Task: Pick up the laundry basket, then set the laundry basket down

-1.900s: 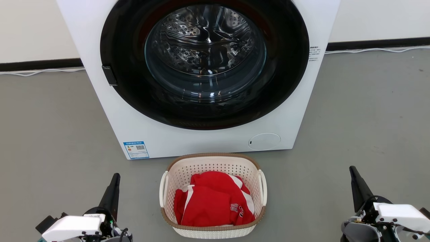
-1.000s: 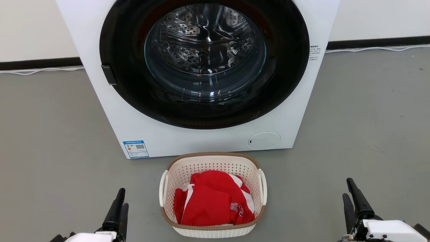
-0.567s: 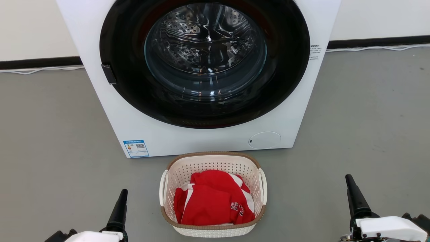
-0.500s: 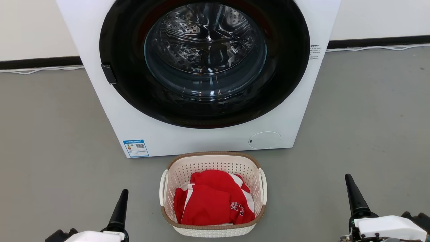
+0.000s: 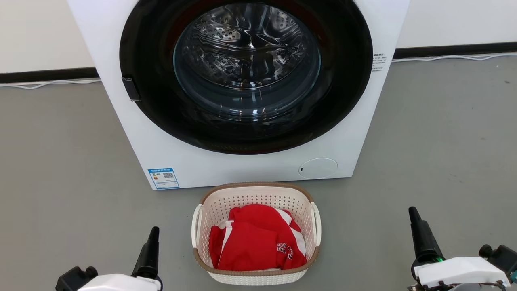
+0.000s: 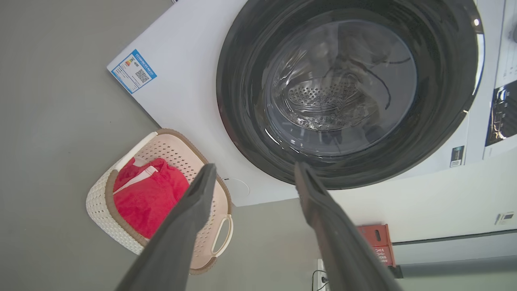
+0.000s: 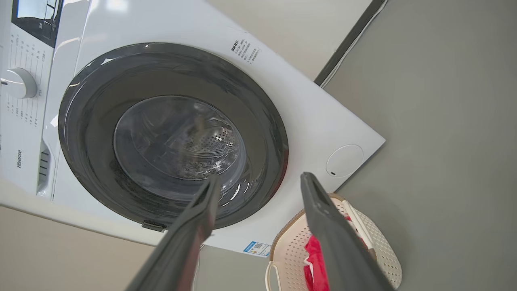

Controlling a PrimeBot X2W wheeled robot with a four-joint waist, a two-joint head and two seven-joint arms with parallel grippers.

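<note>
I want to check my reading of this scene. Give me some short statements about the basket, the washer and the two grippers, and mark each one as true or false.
1. The laundry basket stands on the floor in front of the washing machine. True.
2. The basket is empty. False: a red garment lies in it.
3. The left gripper and the right gripper are both open. True.
4. The right gripper touches a handle of the basket. False: it is apart from the basket, off to its right side in the head view.
</note>
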